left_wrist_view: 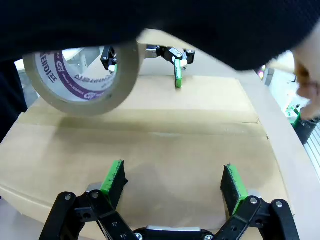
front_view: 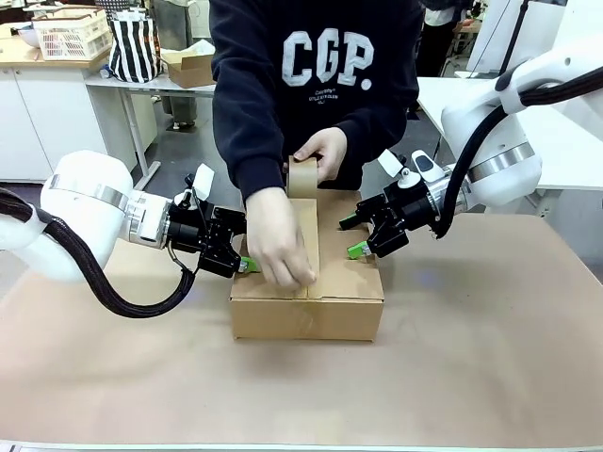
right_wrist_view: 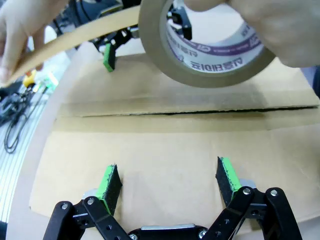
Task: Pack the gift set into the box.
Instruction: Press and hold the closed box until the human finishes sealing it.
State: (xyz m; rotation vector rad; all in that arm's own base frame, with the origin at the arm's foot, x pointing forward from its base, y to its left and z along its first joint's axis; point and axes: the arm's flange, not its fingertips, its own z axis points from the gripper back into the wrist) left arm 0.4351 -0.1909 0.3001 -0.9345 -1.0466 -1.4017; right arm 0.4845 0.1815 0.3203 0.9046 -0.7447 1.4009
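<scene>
The brown cardboard box (front_view: 306, 292) stands mid-table with its top flaps folded shut. A person's hand holds a roll of brown tape (front_view: 302, 176) at the far edge, while the other hand (front_view: 281, 247) holds the end of the tape strip (right_wrist_view: 65, 45) in the air near the front edge. My left gripper (front_view: 237, 257) is open at the box's left top edge, above the left flap (left_wrist_view: 175, 145). My right gripper (front_view: 354, 236) is open over the right flap (right_wrist_view: 165, 145). Neither gripper holds anything. The tape roll (left_wrist_view: 82, 75) hangs above the centre seam (right_wrist_view: 190, 112).
Brown paper covers the table (front_view: 471, 377), with free room in front of the box and to both sides. The person's dark sleeve (front_view: 247, 141) reaches over the box. Behind stand a counter with a white basket (front_view: 71, 33) and a small carton (front_view: 193, 64).
</scene>
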